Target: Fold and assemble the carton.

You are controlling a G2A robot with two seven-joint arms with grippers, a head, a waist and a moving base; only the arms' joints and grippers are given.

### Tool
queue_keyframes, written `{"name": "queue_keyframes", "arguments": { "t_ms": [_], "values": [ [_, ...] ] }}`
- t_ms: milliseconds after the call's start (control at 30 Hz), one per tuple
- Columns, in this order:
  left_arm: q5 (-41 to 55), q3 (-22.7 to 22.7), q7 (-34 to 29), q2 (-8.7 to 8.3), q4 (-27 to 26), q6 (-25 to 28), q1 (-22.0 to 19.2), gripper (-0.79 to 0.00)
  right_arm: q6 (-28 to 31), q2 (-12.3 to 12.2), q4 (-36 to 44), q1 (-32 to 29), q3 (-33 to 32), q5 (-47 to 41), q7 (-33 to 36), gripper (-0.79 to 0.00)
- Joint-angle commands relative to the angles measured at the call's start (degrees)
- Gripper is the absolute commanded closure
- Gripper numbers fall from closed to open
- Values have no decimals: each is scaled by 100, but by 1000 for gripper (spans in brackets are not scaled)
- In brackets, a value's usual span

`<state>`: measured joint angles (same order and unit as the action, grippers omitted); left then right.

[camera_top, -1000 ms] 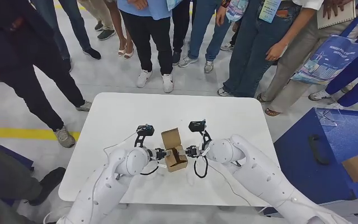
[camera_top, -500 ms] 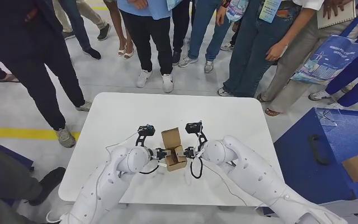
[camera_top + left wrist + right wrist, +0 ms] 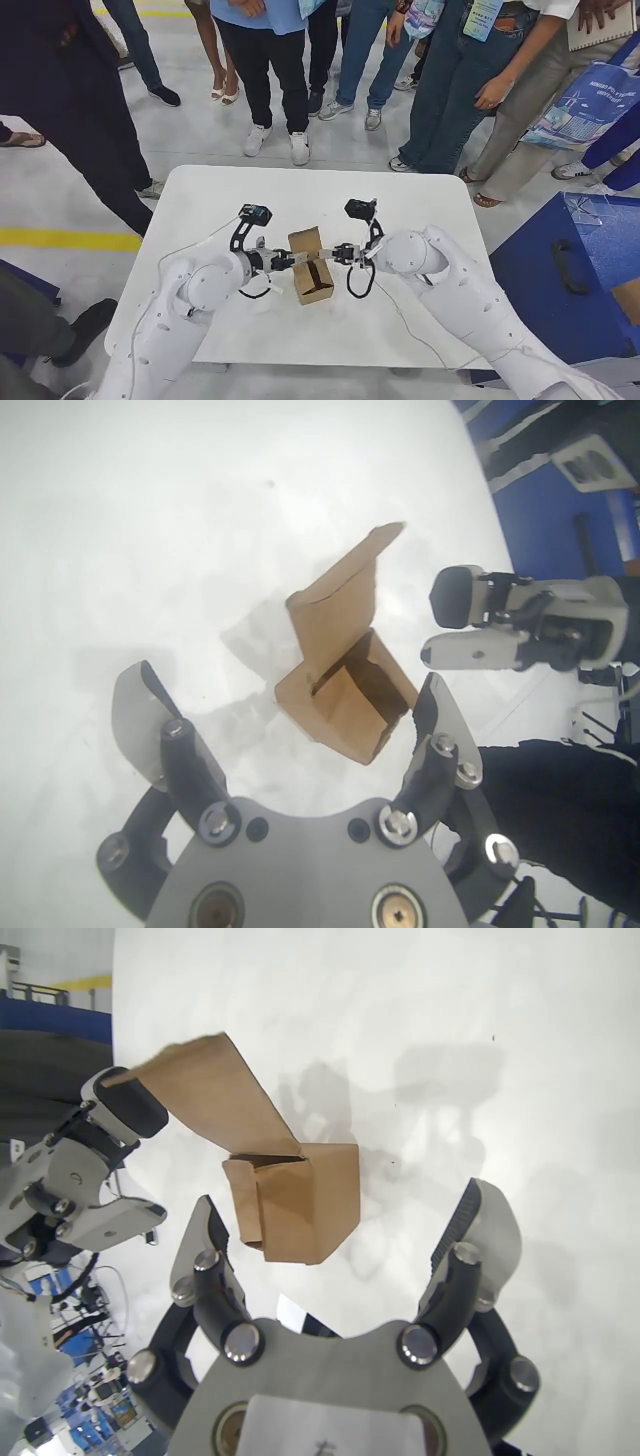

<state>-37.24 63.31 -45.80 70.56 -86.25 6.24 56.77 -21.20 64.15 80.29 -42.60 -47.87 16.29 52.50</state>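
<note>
Top view: the carton [image 3: 312, 272] sits on the white table [image 3: 420, 205] between the left gripper [image 3: 282, 261] and the right gripper [image 3: 341, 253], each just beside it, with the lid flap [image 3: 305, 243] raised; we judge the step to be closing that flap. Left wrist view: the left gripper [image 3: 287, 679] is spread wide and empty, facing the open mouth, so we bring a finger behind the flap, not into the mouth. Right wrist view: the right gripper [image 3: 340, 1198] is equally wide and empty; we steady the body and keep the side flap [image 3: 247, 1208] tucked while pressing along the crease.
</note>
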Motion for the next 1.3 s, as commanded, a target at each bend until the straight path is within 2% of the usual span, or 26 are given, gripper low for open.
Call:
{"name": "queue_keyframes", "arguments": {
  "t_ms": [0,133,267,333,433,500,567,600,800,1000,1100,1267],
  "values": [
    [442,59,50,-16,104,842,34,-785,7,-50,-7,-133,-388,-402,-56,-785],
    [748,-35,56,1,887,1796,-270,-785,84,-120,-29,-386,-933,-1054,-101,-785],
    [952,-328,159,96,1741,2168,-678,-776,186,-174,-31,-580,-1249,-1325,-118,-785],
    [948,-473,267,152,2083,2182,-879,-683,198,-193,3,-658,-1324,-1349,-120,-785],
    [1059,-657,362,229,2461,2291,-1085,-391,218,-214,61,-743,-1404,-1370,-118,-785],
    [1158,-737,394,267,2645,2388,-1180,-286,219,-223,94,-784,-1435,-1366,-123,-785],
    [1275,-768,423,290,2788,2473,-1251,-28,219,-228,120,-813,-1452,-1360,-127,-785],
    [1320,-775,423,297,2842,2512,-1279,0,217,-230,129,-823,-1459,-1360,-130,-785],
    [1659,-701,276,279,2951,2743,-1302,0,188,-225,133,-822,-1448,-1340,-145,-785],
    [1928,-511,153,199,2788,2842,-1141,0,141,-204,108,-732,-1417,-1366,-154,-785],
    [2149,-347,302,151,2559,2827,-934,0,148,-197,120,-698,-1461,-1379,-304,-785],
    [1919,-35,1033,58,1922,2489,-415,0,94,-199,185,-696,-1544,-1359,-483,-785]
  ]
}}
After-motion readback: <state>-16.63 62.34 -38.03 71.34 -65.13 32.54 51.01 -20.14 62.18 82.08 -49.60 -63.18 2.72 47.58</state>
